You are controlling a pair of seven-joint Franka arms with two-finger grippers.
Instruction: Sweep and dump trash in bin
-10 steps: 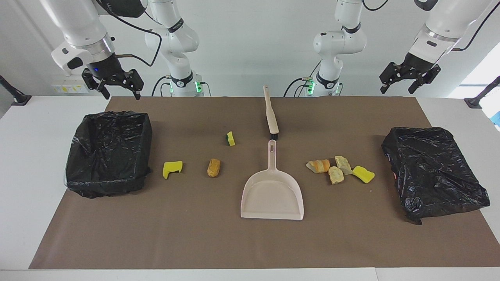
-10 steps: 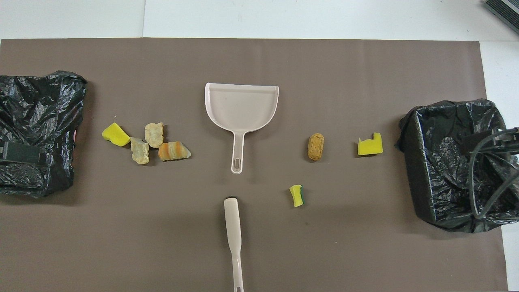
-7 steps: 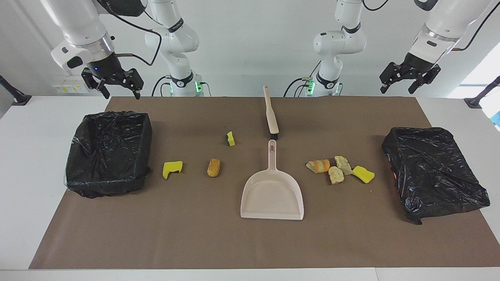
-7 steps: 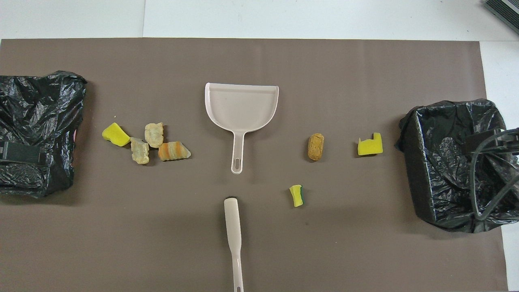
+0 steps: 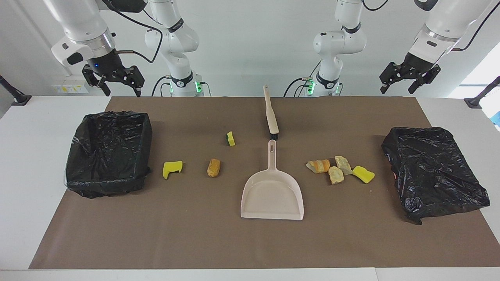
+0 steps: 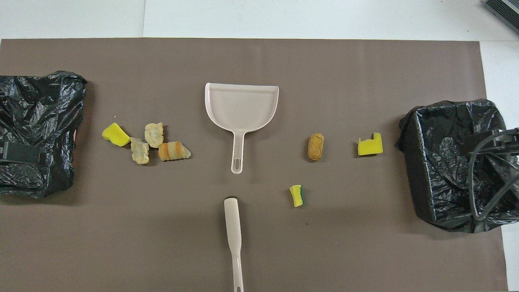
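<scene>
The trash lies in two groups on the brown mat. Toward the right arm's end lie a yellow sponge bit (image 5: 172, 168), a tan bread-like chunk (image 5: 213, 167) and a green-backed sponge bit (image 5: 231, 138). Toward the left arm's end, bread-like chunks (image 5: 336, 174) and a yellow sponge bit (image 5: 363, 174) are clustered. The beige dustpan (image 5: 272, 193) lies mid-mat, with the beige brush (image 5: 271, 113) nearer the robots. The open black-lined bin (image 5: 109, 152) stands at the right arm's end. My right gripper (image 5: 122, 88) hangs open and empty, high over the mat's edge by that bin. My left gripper (image 5: 404, 82) waits, open and raised.
A second bin wrapped in crumpled black bag (image 5: 433, 171) sits at the left arm's end of the mat. In the overhead view, the right arm's cable (image 6: 484, 174) loops over the open bin (image 6: 425, 162). White table borders the mat (image 6: 259, 251).
My right gripper still hangs above the mat's edge by the open bin. The left gripper, dustpan, brush and trash have not moved.
</scene>
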